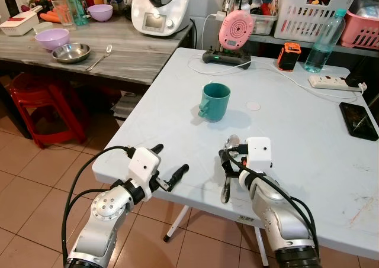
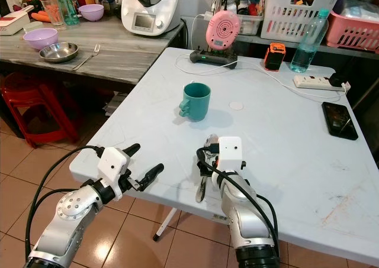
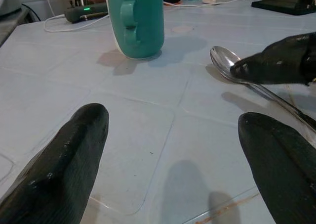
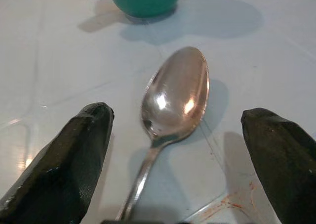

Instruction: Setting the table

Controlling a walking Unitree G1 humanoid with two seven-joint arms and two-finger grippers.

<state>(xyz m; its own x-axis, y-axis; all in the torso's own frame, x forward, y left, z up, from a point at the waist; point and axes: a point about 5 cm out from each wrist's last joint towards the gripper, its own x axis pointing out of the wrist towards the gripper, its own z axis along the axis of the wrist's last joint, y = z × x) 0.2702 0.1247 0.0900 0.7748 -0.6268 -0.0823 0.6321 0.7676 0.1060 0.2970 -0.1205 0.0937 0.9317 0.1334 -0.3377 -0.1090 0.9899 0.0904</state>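
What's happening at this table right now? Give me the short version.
The robot stands at the near edge of the white table. Its right gripper hangs over a metal spoon that lies flat on the table, fingers open on either side of the bowl and not touching it. A teal mug stands upright just beyond the spoon. The left gripper hovers open at the table's near edge, holding nothing.
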